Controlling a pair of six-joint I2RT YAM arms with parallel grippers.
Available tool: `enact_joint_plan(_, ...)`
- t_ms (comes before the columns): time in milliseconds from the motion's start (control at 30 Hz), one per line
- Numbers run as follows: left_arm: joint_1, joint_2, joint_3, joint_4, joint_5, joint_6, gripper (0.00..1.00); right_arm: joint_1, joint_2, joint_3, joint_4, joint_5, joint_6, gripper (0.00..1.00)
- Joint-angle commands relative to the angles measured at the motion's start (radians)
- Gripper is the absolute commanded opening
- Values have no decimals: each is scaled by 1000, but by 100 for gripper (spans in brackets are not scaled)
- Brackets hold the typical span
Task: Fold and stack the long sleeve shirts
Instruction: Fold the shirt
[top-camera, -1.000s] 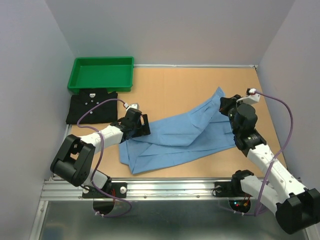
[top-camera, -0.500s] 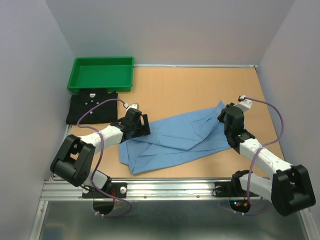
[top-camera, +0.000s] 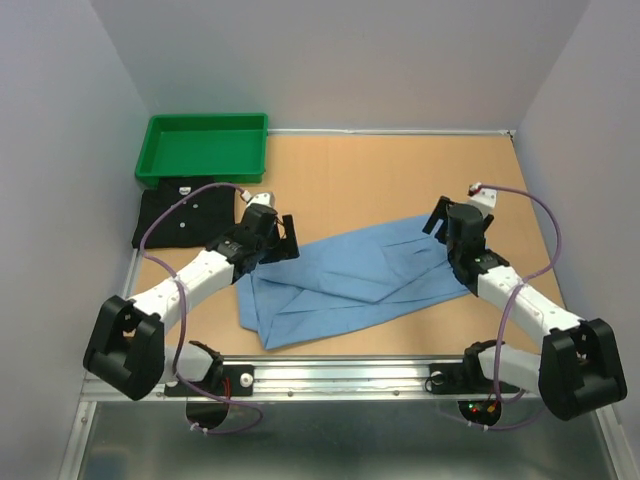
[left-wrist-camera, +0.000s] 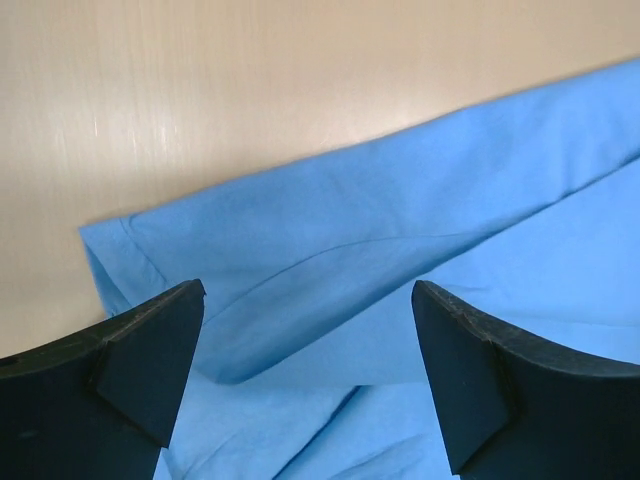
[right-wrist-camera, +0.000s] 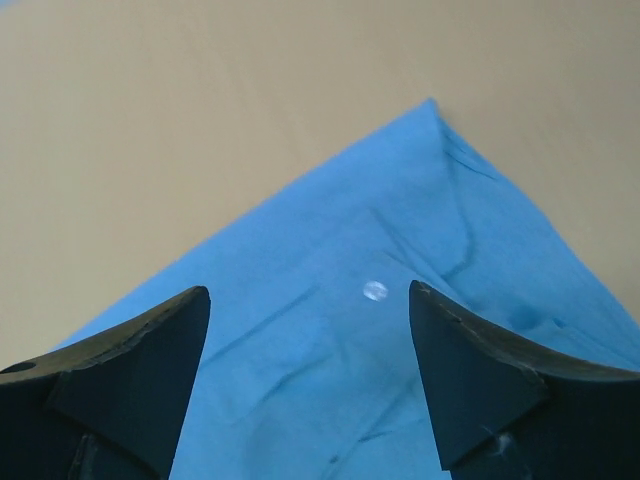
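Lowered since a second ago, the right gripper (top-camera: 436, 216) hangs spread above the flattened light blue shirt (top-camera: 350, 285), the left gripper (top-camera: 284, 238) likewise agape and empty.

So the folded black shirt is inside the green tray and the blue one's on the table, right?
No: the top external view shows the folded black shirt on the table beside the green tray, not in it. The blue shirt is on the table.
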Motion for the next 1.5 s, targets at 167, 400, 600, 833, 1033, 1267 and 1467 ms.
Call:
enact_joint_plan(167,-89,-103,74,18,96,12,93,36,55,219,-53,-818,100,85)
enact_joint_plan(400,-120,-37,-24,147,175,-71,46,297,194,218,113,-992,191,83)
enact_joint_plan(600,-118,43,-70,164,81,-98,20,361,301,126,384,-1085,340,74)
enact_joint_plan(833,-118,153,-115,184,69,-158,13,377,451,65,463,-1167,360,49)
enact_joint_plan(1033,-117,199,-156,206,55,-201,13,377,513,-56,468,-1210,319,30)
enact_joint_plan(1267,-94,208,-179,201,47,-226,13,329,550,-233,484,-1148,298,17)
enact_joint_plan(1467,-53,185,-201,186,44,-221,13,234,438,-322,486,-1147,305,16)
